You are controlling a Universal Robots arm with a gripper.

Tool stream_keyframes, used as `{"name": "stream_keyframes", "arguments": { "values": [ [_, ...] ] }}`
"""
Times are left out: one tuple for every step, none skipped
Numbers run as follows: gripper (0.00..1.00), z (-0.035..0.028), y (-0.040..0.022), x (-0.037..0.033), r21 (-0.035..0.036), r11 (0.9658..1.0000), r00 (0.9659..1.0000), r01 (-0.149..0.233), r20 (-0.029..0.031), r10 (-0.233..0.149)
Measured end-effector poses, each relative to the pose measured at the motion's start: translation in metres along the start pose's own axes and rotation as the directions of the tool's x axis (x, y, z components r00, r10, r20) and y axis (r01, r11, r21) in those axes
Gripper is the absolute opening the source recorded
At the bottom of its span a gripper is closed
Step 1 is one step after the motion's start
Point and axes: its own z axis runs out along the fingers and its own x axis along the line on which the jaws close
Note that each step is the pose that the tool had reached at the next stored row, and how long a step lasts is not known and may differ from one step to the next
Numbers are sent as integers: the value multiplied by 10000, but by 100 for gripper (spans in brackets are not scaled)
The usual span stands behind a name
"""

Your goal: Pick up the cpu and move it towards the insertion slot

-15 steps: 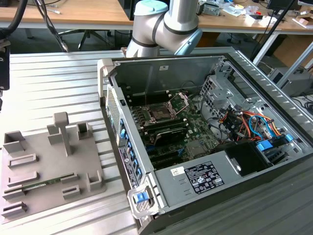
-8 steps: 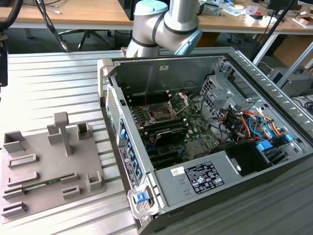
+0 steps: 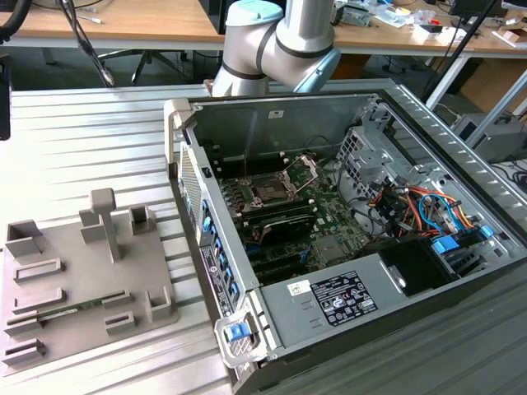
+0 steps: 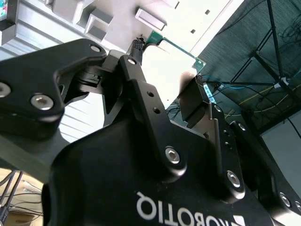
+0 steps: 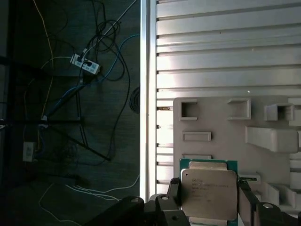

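Up close, in the first wrist view, the tool (image 5: 209,200) is closed down to the width of the cpu (image 5: 208,183). Its 2 black fingers (image 5: 175,192) press against opposite edges of the chip. The cpu sits level between them, with its silvery metal top facing the camera and a green border showing around the lid. In the second wrist view the same grip appears from behind the tool's black body, with the chip's green edge caught between the 2 fingertips.

Below the cpu, and apart from it, lies the grey tray (image 5: 221,141) with its rectangular recesses and raised blocks. The tray rests on the slatted metal tabletop (image 5: 225,56). Past the tabletop's edge is a dark floor (image 5: 70,150) strewn with loose cables and a power strip (image 5: 84,66).

In the exterior view the tray is on the exterior view's left, and the open computer case (image 3: 247,123) lies just beside it on the exterior view's right. Inside the case, on the motherboard (image 3: 329,216), is the insertion slot (image 3: 270,191), a dark square in a metal frame with its hinged bracket (image 3: 301,169) tilted up. The cpu hangs over the tray, not over the case. The robot arm (image 3: 284,37) rises behind the case's far wall, and wooden desks (image 3: 123,25) stand beyond.
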Motion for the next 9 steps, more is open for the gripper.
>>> {"name": "stream_keyframes", "arguments": {
  "values": [
    [55,-5,0,0,0,10000,10000,0,0,0],
    [55,-11,0,0,0,10000,10000,0,0,0],
    [55,-18,1,0,-1,10000,10000,0,0,0],
    [55,-23,1,0,0,10000,10000,0,1,0],
    [55,-29,1,0,0,10000,10000,0,0,0],
    [55,-35,1,0,0,10000,10000,0,0,0],
    [55,-43,1,0,-1,10000,10000,0,1,0],
    [55,-49,1,0,-1,10000,10000,0,1,0],
    [55,-55,2,0,0,10000,10000,0,0,0]
  ]
}}
